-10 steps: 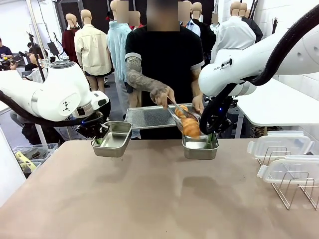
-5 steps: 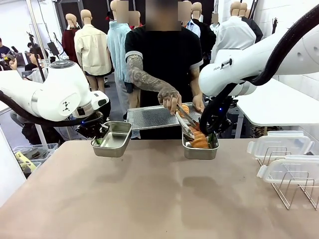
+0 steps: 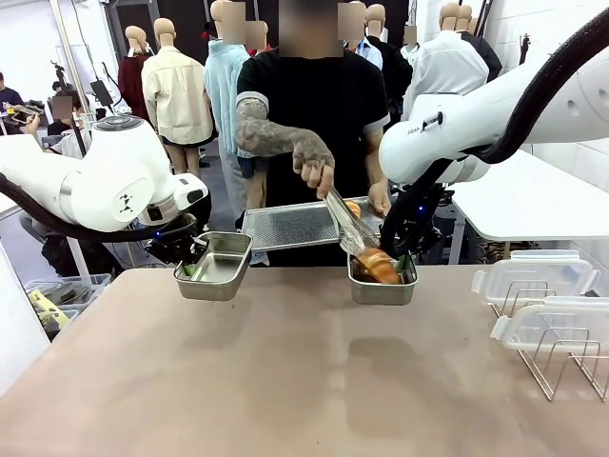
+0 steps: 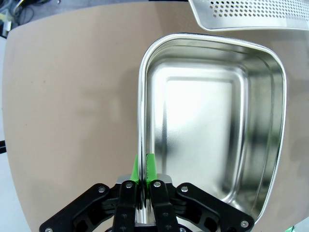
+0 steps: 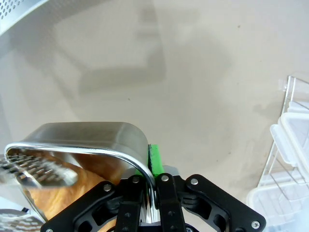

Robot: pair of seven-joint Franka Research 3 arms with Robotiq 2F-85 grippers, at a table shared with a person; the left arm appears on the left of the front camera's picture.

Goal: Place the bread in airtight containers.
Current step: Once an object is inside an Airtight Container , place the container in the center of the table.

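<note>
table (image 3: pixel 285 381): tan, matte, wide | side table (image 3: pixel 533 200): white, at the right | wall (image 3: pixel 533 29): white, right corner | floor (image 3: pixel 217 195): grey | far left: brightly lit

The left arm (image 3: pixel 105 186) comes in from the frame's left edge. Its left gripper (image 4: pixel 144 165), at lower centre of the wrist view, is pinched on the rim of the empty tin (image 4: pixel 212 111) (green pads flank the wall). The right arm (image 3: pixel 476 114) sweeps down from upper right, and the right gripper (image 5: pixel 151 163) clamps the second tin (image 5: pixel 82 135) likewise.
</note>
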